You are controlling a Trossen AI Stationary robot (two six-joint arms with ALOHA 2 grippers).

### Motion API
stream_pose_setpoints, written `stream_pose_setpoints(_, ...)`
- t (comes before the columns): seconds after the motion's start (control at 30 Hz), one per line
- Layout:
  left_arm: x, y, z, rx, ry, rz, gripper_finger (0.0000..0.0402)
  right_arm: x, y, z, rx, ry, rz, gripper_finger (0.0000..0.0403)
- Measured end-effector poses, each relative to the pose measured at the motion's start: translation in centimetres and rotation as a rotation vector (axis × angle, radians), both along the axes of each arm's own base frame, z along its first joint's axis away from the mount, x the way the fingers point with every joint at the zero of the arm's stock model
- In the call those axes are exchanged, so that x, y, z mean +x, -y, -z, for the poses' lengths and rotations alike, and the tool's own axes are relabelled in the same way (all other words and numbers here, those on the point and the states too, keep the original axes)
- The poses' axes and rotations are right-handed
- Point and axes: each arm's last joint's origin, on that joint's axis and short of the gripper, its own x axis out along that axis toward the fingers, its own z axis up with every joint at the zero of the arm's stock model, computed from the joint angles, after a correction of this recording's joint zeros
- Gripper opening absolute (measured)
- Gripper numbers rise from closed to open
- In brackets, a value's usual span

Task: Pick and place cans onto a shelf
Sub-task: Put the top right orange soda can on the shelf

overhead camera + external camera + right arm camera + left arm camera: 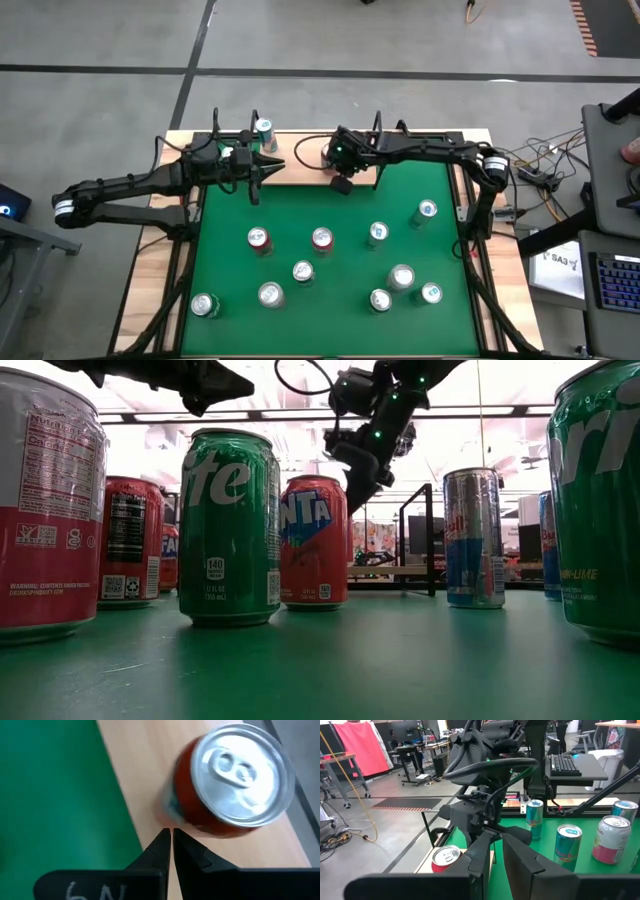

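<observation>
The shelf [300, 166] is a light-wood board along the green table's far edge. A red can [230, 780] with a silver top stands upright on it; the right arm hides it in the high view. My right gripper [167, 834] is shut, slants down, and has its tips beside that can's side. Over the shelf's left part, my left gripper [498, 845] is level and shut, holding nothing, and it points toward the red can [445, 859]. A silver-topped can [264, 132] stands on the shelf behind it. My right gripper has its shut fingertips [161, 840] at the red can's side wall [172, 815], high on the can, coming slanting down from the table's near side. I cannot tell whether they touch it. The can stands upright on the shelf board.
Several cans stand upright on the green table [230, 330], among them red ones [259, 240] [322, 238] and a green one [228, 525]. Black wire uprights [418, 535] rise at the shelf's ends. A desk with a keyboard [612, 285] is off the right edge.
</observation>
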Motion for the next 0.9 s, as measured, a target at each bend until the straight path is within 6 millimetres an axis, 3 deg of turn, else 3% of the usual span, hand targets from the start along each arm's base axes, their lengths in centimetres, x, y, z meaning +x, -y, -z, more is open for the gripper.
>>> stream_pose_setpoints(0.27, 0.0, 0.0, 0.0, 0.009, 0.001, 0.000, 0.0036, -0.2, 1.9, -0.3, -0.058, 0.035, 0.019, 0.0012)
stream_pose_setpoints(0.9, 1.2, -0.4, 0.8, 0.000, -0.028, 0.001, 0.0036, 0.6, 2.2, -1.1, -0.101, 0.148, 0.011, 0.0012)
